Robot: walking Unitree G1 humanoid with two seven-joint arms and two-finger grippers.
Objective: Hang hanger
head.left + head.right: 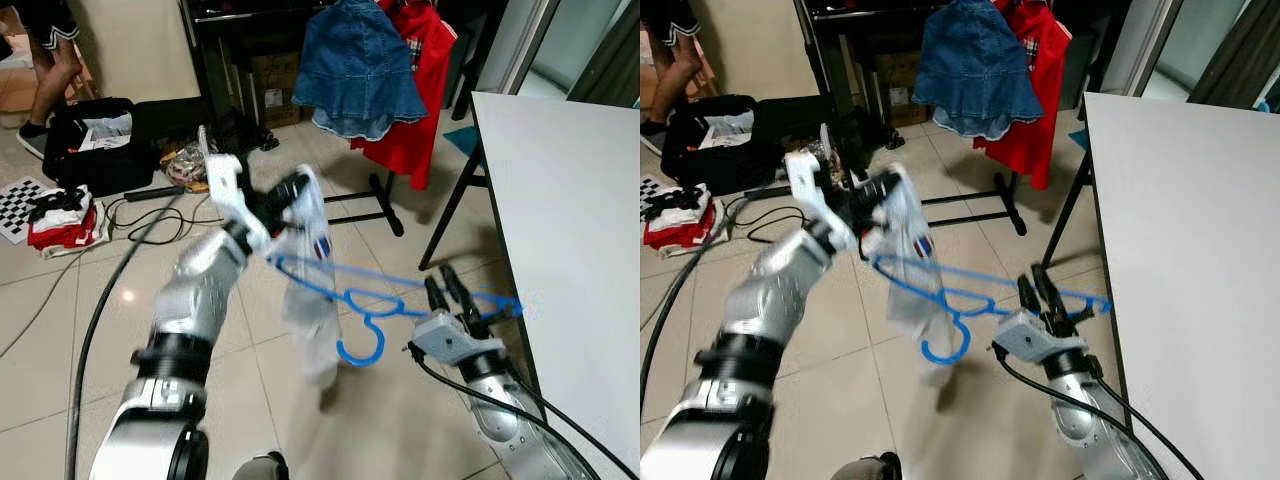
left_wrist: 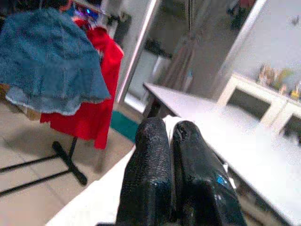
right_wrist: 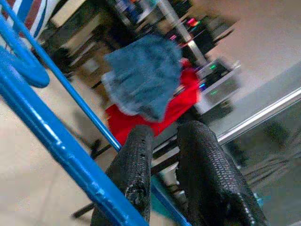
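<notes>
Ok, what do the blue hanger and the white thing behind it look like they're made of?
The blue hanger looks like moulded plastic: thin glossy bars, uniform bright colour with highlights along the edge. The white garment behind it seems a thin, soft fabric, limp and draping; motion blur leaves the weave unclear. The left claw pinches the garment, and the right claw holds the hanger's end.

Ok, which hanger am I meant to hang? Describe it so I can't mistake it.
Start at the white table on the robot's right; just off its near edge, the right gripper holds one end of the blue plastic hanger. The left gripper holds a white garment behind its other end. Unlike the hangers carrying the denim dress and red garment, it hangs on no rack.
</notes>
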